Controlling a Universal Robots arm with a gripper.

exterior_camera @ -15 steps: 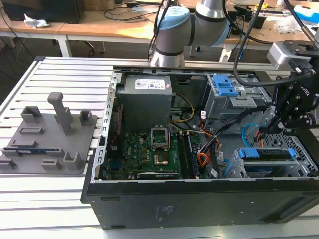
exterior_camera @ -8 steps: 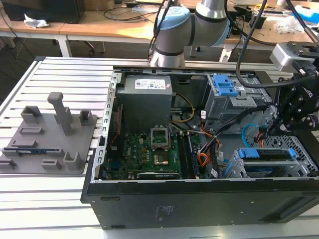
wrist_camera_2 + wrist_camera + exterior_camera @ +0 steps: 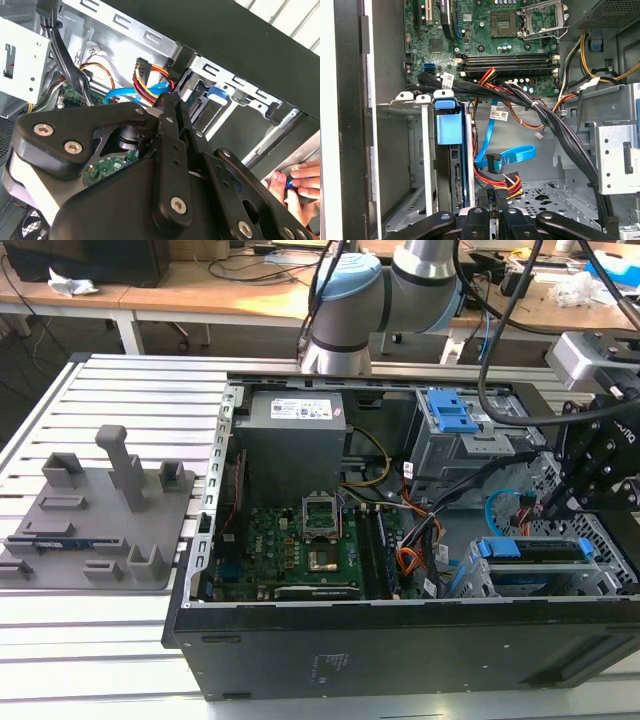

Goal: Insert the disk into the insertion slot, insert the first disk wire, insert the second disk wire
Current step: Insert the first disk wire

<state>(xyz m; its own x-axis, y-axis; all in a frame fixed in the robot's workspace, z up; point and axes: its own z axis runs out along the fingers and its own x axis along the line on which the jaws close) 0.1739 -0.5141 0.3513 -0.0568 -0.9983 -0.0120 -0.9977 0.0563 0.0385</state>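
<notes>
Orange-red was the colour to watch. The thin orange-red lead, ending in a small black plug, sat right at the tips of the black end effector. We judged the end effector to be clenched on that plug end, its jaws nearly together.

Just beside the end effector, the flat silver disk in its bright blue plastic carrier already stood seated in the low grey sheet-metal insertion slot. A little beyond the tips looped the thin flat light-blue cable, its dark plug unattached as far as we could tell.

We saw three risks:
- A shallow pinch could let the plug twist and meet the disk's connector askew.
- The stiff lead could tug the plug loose.
- The blue loop, so close, could snag on the end effector and be dragged along.
</notes>
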